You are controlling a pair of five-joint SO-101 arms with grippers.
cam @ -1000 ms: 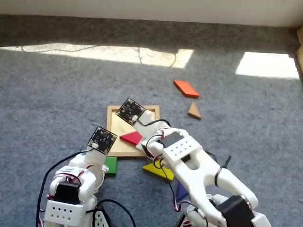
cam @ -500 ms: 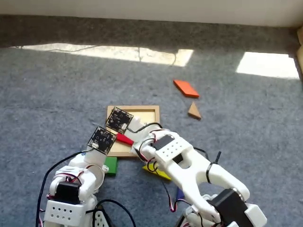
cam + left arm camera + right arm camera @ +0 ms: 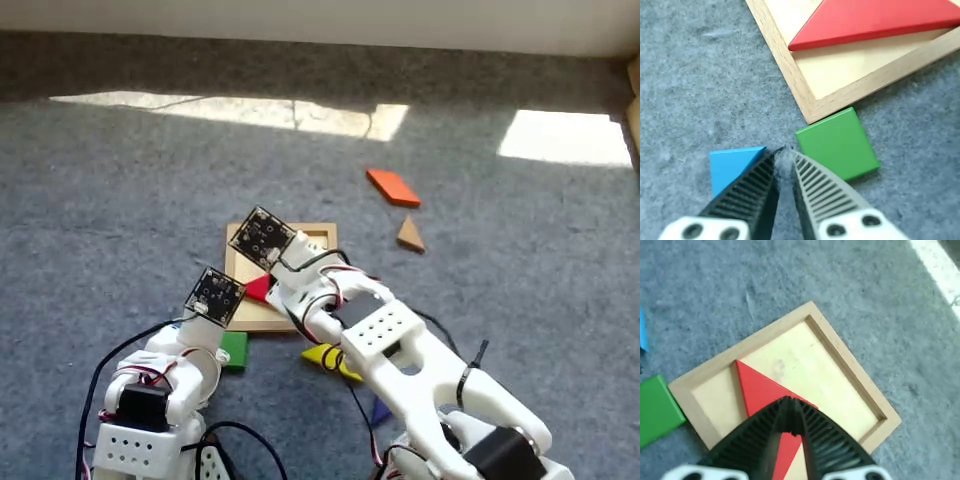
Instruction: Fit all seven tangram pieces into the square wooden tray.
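Wood pieces like these will likely handle as light, stiff and thin, with smooth paint that can slide between the pads, so take each by two opposite edges and low down, where the carpet (image 3: 120, 200) gives a little.

Only the red triangle (image 3: 757, 385) lies in the tray (image 3: 852, 367). It rests flat towards the corner nearest the green square (image 3: 837, 145), with bare wood between its long edge and the rim.

Your right gripper (image 3: 789, 410) hangs over that triangle with its jaws closed tip to tip, and I see nothing between them. Closed like that it can only nudge the piece.

Your left gripper (image 3: 784, 154) is down at the carpet between the blue triangle (image 3: 732, 162) and the green square. Its jaws are drawn to a thin slit and hold nothing.

The green square sits just outside the tray corner, and its parallel sides give you the surest hold. On a triangle, a grip from point to long edge would probably squirt out, so pinch near the middle instead.

The yellow piece (image 3: 330, 358) lies off the tray's near edge, partly under the right arm. The orange piece (image 3: 392, 187) and the tan triangle (image 3: 409, 234) lie well apart from the tray, off to its right.
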